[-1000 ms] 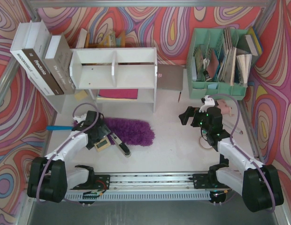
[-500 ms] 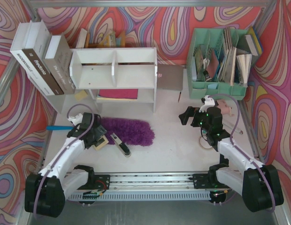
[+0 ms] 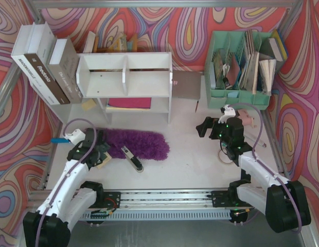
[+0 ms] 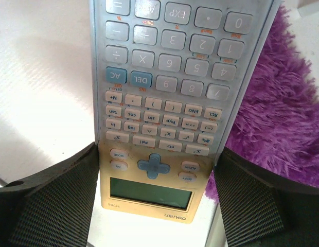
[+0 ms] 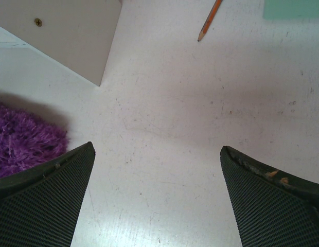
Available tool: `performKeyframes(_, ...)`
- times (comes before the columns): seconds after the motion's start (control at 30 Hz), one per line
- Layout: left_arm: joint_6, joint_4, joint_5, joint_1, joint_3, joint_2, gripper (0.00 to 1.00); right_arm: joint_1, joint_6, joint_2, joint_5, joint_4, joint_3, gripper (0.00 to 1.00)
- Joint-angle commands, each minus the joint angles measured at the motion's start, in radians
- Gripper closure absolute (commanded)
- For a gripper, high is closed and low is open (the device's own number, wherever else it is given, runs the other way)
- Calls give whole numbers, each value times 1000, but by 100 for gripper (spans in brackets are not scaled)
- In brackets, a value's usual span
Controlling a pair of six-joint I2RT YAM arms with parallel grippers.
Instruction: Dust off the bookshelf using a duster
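Purple fluff to look for first: find the duster (image 3: 141,144) flat on the table (image 3: 190,164) just in front of the bookshelf (image 3: 126,77), laid along its front, with the blue handle (image 3: 59,140) poking out past the shelf's left end. Not picked up yet; no dusting begun, by the look of it.

Wrong catch, most likely. From the left wrist view: left gripper (image 4: 157,154) closed on a calculator (image 4: 159,103), pads (image 4: 61,206) pressed against both long edges, right beside the purple fringe.

Risks, judged from this alone:
- Could tug the fluff and slew the duster away from the shelf front if lifted or dragged.
- Leaves no free fingers for the handle while held.
- Could land back on the head or the handle and bury the grasp point if let go carelessly.
- Could also knock the books (image 3: 46,62) leaning at the bookshelf's left end on a wide swing.

Left arm: reaching forward toward the shelf's front left corner, wrist pitched down, low over the table, crossing above the handle.

Right arm: held off to the front right of the bookshelf, right gripper (image 5: 157,149) spread wide with nothing between the fingers (image 5: 41,206). Only table surface below, a pencil (image 5: 210,20) beyond, and a corner of the bookshelf at the edge of view.
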Motion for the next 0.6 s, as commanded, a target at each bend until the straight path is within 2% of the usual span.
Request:
performKeyframes(0.0, -66, -77, -97, 6, 18, -17, 43, 4, 4, -8, -8, 33, 2, 1)
performKeyframes(0.23, -165, -156, -201, 53, 43, 12, 43, 4, 5, -7, -10, 35, 1, 1)
performKeyframes(0.37, -182, -157, -187, 169, 33, 13, 43, 5, 7, -8, -13, 37, 3, 1)
performKeyframes(0.57, -127, -122, -118, 351, 30, 3, 43, 5, 6, -6, -20, 39, 3, 1)
